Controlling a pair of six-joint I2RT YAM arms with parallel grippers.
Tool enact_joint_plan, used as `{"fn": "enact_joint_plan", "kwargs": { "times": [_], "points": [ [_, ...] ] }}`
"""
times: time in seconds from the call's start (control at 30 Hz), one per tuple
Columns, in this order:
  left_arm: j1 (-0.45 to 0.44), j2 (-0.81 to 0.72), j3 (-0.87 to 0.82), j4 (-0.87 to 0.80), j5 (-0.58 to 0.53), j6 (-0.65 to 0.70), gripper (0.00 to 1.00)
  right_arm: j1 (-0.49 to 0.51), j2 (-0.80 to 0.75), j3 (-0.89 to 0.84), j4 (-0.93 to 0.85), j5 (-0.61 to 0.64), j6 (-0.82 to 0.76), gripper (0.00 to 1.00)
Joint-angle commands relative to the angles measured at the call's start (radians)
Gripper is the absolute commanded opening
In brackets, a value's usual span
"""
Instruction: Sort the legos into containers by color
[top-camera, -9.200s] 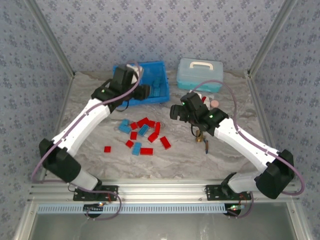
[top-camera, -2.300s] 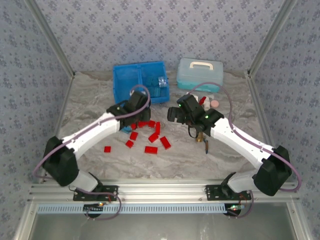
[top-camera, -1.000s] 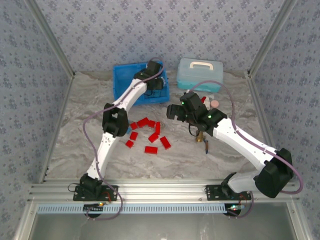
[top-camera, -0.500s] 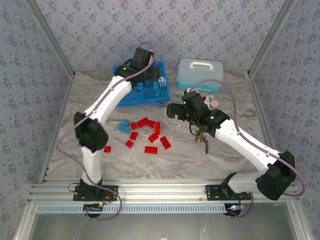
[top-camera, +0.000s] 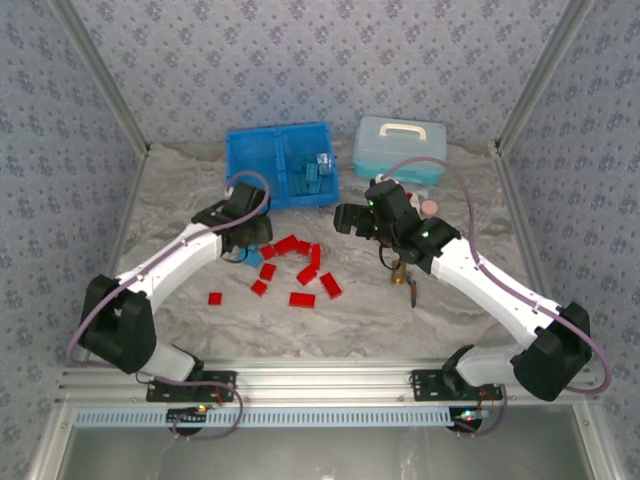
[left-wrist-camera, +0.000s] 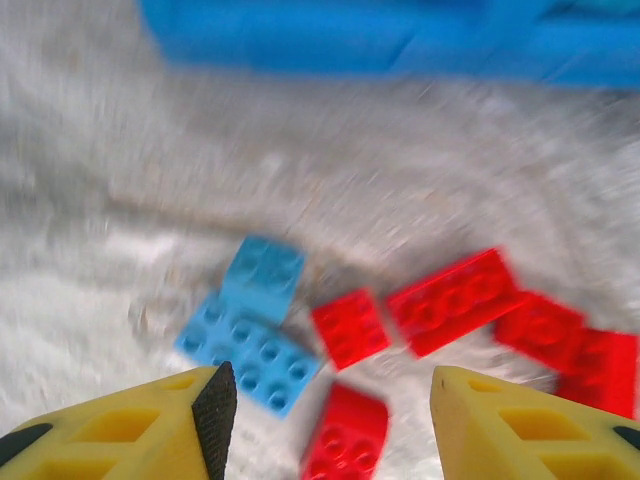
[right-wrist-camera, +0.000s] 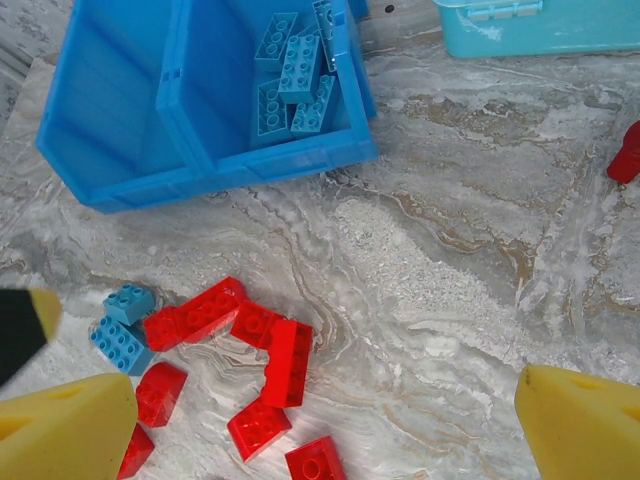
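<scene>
My left gripper (top-camera: 238, 250) hangs open just over two light blue legos (left-wrist-camera: 250, 352) at the left end of the pile, nothing between its fingers (left-wrist-camera: 215, 405). Red legos (left-wrist-camera: 455, 298) lie scattered to their right on the marble top; in the overhead view several red legos (top-camera: 300, 268) form a loose arc. The bright blue tray (top-camera: 255, 165) stands behind the pile, with several blue legos (top-camera: 310, 172) in its right compartment and the left one bare. My right gripper (top-camera: 345, 220) hovers open, high to the right of the pile, looking down on the tray (right-wrist-camera: 110, 120) and the red legos (right-wrist-camera: 285, 360).
A pale blue lidded case (top-camera: 400, 148) sits right of the tray. Under the right arm stand a brass fitting (top-camera: 403, 275), a red-and-white bottle (top-camera: 405, 200) and a pink disc (top-camera: 430, 206). One red brick (top-camera: 214, 298) lies apart, front left.
The left arm has swung from over the tray's right compartment back down to the pile's blue bricks, gripper open. The right arm has hardly moved.
</scene>
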Motion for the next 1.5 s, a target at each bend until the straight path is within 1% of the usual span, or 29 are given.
{"fn": "enact_joint_plan", "kwargs": {
  "times": [0.0,0.07,0.23,0.4,0.57,0.87,1.07,1.17,1.33,1.47],
  "points": [
    [0.052,-0.032,-0.082,0.053,0.075,-0.159,0.56,-0.004,0.013,-0.004,0.006,-0.016,-0.001,1.00],
    [0.068,-0.017,-0.113,0.077,0.096,-0.178,0.56,-0.004,0.011,-0.001,0.002,-0.018,0.000,1.00],
    [0.089,0.061,-0.108,0.100,0.155,-0.202,0.56,-0.002,0.007,-0.003,-0.009,-0.010,0.006,1.00],
    [0.100,0.117,-0.096,0.110,0.149,-0.231,0.56,0.001,-0.003,-0.005,-0.018,-0.002,0.009,1.00],
    [0.108,0.143,-0.095,0.099,0.119,-0.237,0.56,0.000,-0.009,-0.008,-0.025,0.007,0.005,1.00],
    [0.122,0.189,-0.096,0.118,0.139,-0.212,0.56,0.000,-0.009,-0.010,-0.021,0.006,0.005,1.00],
    [0.124,0.220,-0.091,0.113,0.145,-0.211,0.59,0.000,-0.010,-0.007,-0.024,0.007,0.005,1.00],
    [0.125,0.221,-0.099,0.114,0.150,-0.210,0.63,-0.001,-0.008,-0.009,-0.023,0.006,0.006,1.00],
    [0.124,0.172,-0.119,0.115,0.149,-0.209,0.59,-0.001,-0.003,-0.009,-0.020,0.004,0.006,1.00],
    [0.124,0.129,-0.126,0.110,0.131,-0.201,0.60,-0.001,0.000,-0.009,-0.015,0.000,0.008,1.00]
  ]
}}
